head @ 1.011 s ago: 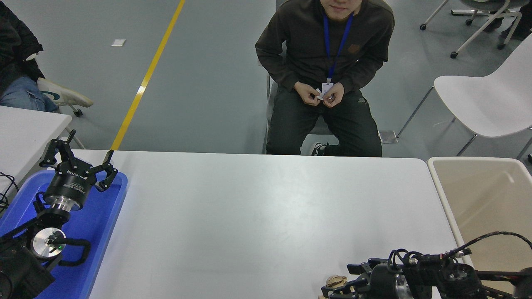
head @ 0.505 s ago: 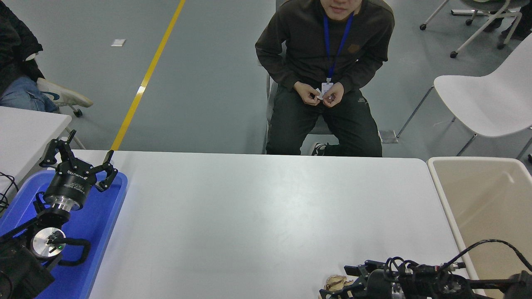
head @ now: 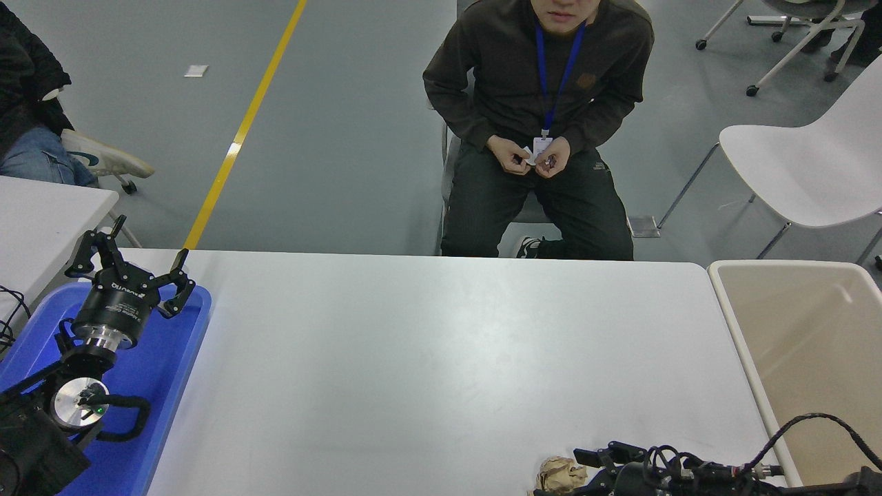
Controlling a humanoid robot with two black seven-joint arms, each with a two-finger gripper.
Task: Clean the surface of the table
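The worktop [head: 427, 358] fills the middle of the view, a wide matte white surface with rounded corners, and nearly all of it lies bare. Near its front edge, right of centre, sits a crumpled brown paper ball [head: 559, 474]. A second ago only a sliver of that ball showed past the black arm; now most of it is in sight.

The right tool [head: 599, 470] has dropped lower in the picture since then. Before, its round body and cable loops stood well above the bottom edge; now only the top of it and the cables show, just right of the paper ball. Its fingers are apart, but I cannot tell whether they touch the ball.

The left tool [head: 131, 265] has not moved. It hangs over the far end of the blue plastic tray [head: 180, 358] at the worktop's left side, its fingers spread wide apart and holding nothing.

To the right, touching the worktop's edge, stands a beige bin [head: 730, 324]. At the far side a person in a dark sweater [head: 537, 76] sits facing the worktop, both hands together in the lap around a small white card, same as before. A white chair [head: 806, 165] stands beyond the bin, and a smaller white table [head: 41, 220] shows partly at the left
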